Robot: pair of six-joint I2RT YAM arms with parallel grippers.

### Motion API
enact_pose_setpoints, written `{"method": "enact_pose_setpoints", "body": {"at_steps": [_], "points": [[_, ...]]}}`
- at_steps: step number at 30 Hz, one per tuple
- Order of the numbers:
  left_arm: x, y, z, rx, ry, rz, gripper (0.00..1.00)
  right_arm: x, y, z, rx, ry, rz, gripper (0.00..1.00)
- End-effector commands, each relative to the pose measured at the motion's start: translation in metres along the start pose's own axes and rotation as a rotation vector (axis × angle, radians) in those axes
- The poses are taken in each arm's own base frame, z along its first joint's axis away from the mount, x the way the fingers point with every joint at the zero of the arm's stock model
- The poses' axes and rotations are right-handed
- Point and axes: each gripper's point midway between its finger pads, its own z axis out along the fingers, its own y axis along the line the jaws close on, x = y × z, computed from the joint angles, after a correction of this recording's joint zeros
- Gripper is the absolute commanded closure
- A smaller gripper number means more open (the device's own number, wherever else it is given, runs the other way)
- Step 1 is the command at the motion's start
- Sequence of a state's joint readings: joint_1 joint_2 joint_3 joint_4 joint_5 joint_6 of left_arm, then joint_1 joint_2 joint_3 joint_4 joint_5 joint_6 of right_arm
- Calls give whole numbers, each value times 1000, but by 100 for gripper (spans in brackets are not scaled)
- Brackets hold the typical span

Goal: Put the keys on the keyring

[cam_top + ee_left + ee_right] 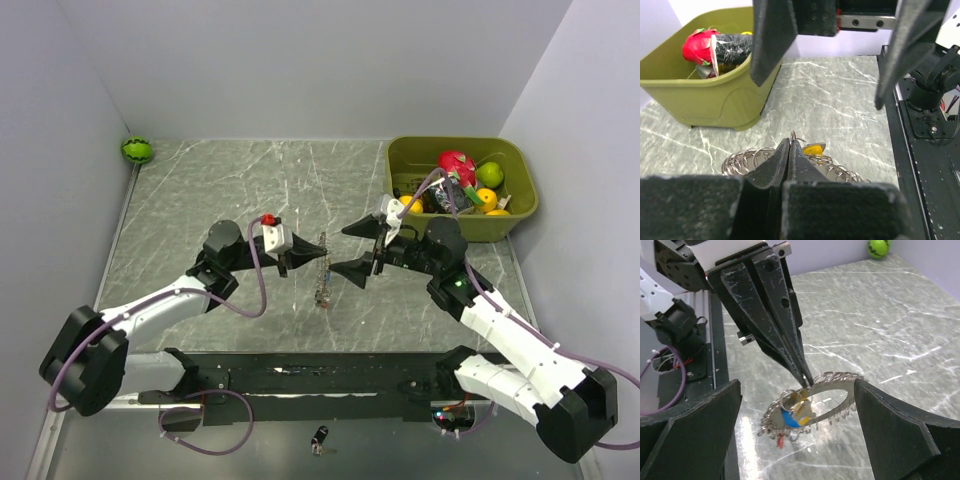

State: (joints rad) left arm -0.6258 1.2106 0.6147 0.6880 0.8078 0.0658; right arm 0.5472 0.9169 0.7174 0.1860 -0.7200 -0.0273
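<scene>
- Left gripper (805, 381) pinched shut on the large grey wavy-edged metal keyring (837, 376), with small blue- and yellow-headed keys (792, 415) clustered at one end, above mid-table.
- Right gripper (340, 250) gapes wide, empty, either side of the ring.
- Olive-green plastic bin (455, 141), far-right corner, holds toy fruit (488, 175).

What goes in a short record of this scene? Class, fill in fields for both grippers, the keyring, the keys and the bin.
left gripper: shut on the rim of the keyring
right gripper: open wide, facing the keyring
keyring: held by the left gripper, between the two arms
keys: bunched at one end of the keyring; blue, yellow and red heads show
bin: green, at the far right, filled with colourful items
</scene>
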Motion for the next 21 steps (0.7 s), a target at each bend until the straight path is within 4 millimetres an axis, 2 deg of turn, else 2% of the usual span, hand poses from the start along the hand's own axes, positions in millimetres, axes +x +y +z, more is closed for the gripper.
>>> {"method": "enact_pose_setpoints", "body": {"at_steps": [1, 4, 5, 7, 8, 14, 17, 18, 19, 21], "points": [[-55, 15, 16, 23, -151, 116, 99, -17, -5, -8, 68, -58, -60, 0], [-59, 22, 25, 35, -180, 97, 99, -23, -7, -14, 106, -81, -71, 0], [-70, 26, 29, 33, -212, 119, 99, -25, -9, -16, 121, -86, -72, 0], [-66, 32, 36, 34, -218, 86, 99, -28, -8, -18, 132, -97, -79, 0], [-75, 35, 38, 37, -249, 109, 99, -27, -9, -19, 139, -96, -78, 0], [-70, 44, 57, 55, -313, 54, 99, -33, -15, -28, 199, -109, -92, 0], [-54, 44, 63, 59, -336, -7, 99, -30, -16, -28, 208, -107, -82, 0], [-39, 45, 66, 60, -327, -42, 99, -30, -16, -28, 210, -108, -81, 0], [-41, 41, 66, 72, -360, -46, 99, -29, -17, -28, 213, -106, -79, 0], [-16, 40, 69, 64, -351, -102, 99, -28, -17, -27, 208, -104, -75, 0]]}}
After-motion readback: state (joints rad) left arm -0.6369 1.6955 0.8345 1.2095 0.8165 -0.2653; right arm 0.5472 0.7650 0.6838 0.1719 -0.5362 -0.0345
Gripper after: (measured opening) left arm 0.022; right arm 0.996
